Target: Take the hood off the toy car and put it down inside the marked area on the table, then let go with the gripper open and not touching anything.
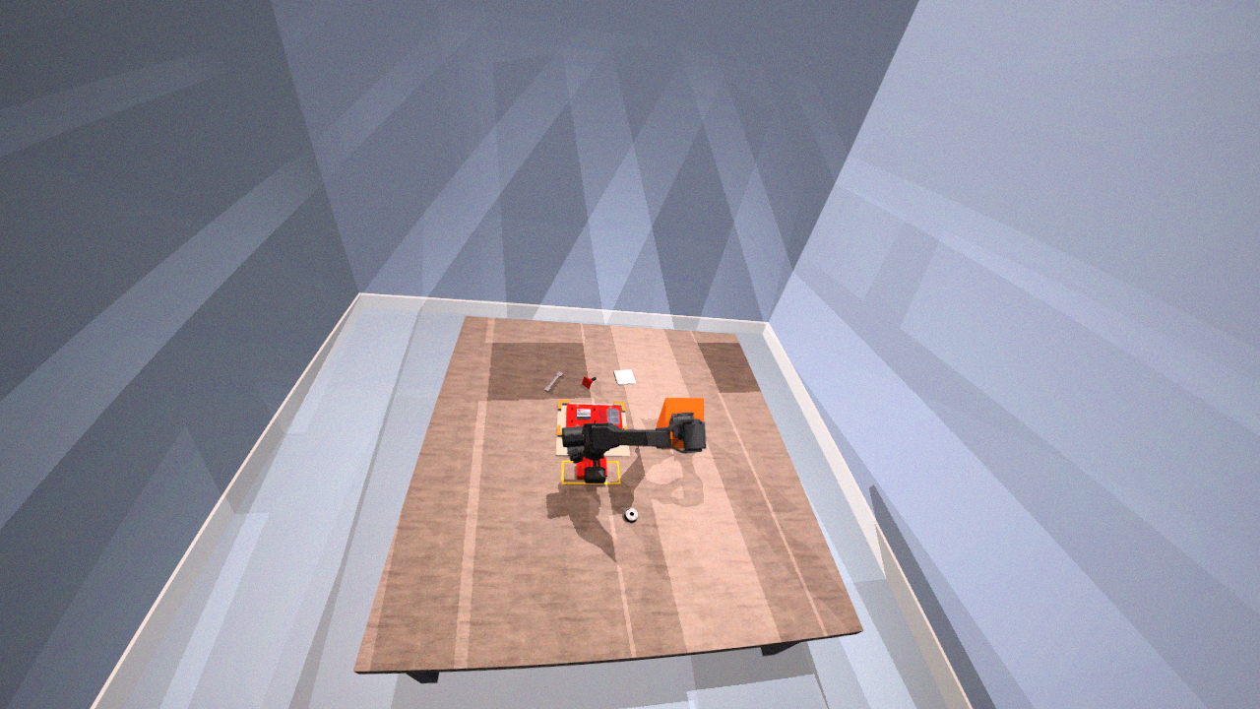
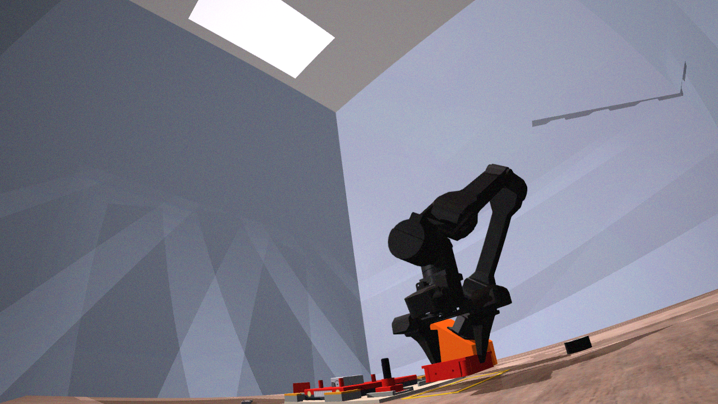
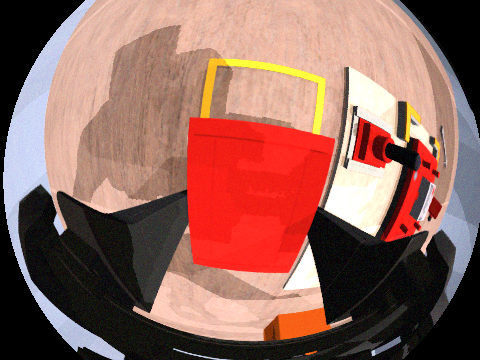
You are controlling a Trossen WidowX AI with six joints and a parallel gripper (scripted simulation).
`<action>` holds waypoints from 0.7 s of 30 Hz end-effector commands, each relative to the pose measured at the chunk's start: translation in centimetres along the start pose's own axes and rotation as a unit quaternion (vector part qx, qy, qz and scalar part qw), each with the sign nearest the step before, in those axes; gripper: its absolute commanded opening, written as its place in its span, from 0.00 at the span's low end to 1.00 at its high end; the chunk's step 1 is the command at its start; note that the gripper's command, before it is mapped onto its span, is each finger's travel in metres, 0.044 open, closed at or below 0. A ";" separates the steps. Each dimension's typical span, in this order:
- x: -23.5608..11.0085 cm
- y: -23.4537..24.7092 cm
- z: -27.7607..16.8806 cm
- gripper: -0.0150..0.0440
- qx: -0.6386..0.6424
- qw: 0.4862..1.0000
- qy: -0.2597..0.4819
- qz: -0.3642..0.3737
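Observation:
My gripper (image 3: pixel 251 204) (image 2: pixel 458 354) (image 1: pixel 592 470) is shut on the red hood (image 3: pixel 256 196) (image 2: pixel 451 369) and holds it flat, just above the table. The hood hangs over the near part of the yellow marked rectangle (image 3: pixel 270 67) (image 1: pixel 563 481) (image 2: pixel 472 379). The toy car (image 3: pixel 407 183) (image 1: pixel 592 414) (image 2: pixel 346 389), red with grey parts, sits on a pale board (image 3: pixel 354 187) beside the rectangle. A black post (image 2: pixel 386 367) (image 3: pixel 400 152) stands up from a small red base beside the car.
The arm's orange base block (image 1: pixel 682 411) (image 2: pixel 454 344) stands beside the car. A small black and white ring (image 1: pixel 630 515) (image 2: pixel 577 345) lies on the table. A wrench (image 1: pixel 548 387), a small red part (image 1: pixel 588 379) and a white card (image 1: pixel 624 376) lie at the far side.

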State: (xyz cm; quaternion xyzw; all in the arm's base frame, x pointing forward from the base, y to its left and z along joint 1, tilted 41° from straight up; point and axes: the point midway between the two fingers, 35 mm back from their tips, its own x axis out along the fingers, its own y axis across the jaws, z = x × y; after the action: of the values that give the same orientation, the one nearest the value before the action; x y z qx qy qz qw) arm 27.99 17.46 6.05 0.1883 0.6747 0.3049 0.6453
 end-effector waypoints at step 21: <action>1.3 -0.1 -0.1 0.25 0.004 1.000 0.002 0.001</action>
State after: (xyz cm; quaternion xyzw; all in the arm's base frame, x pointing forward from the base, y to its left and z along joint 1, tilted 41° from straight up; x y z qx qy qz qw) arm 27.86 18.15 5.31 0.1890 0.6744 0.3057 0.6450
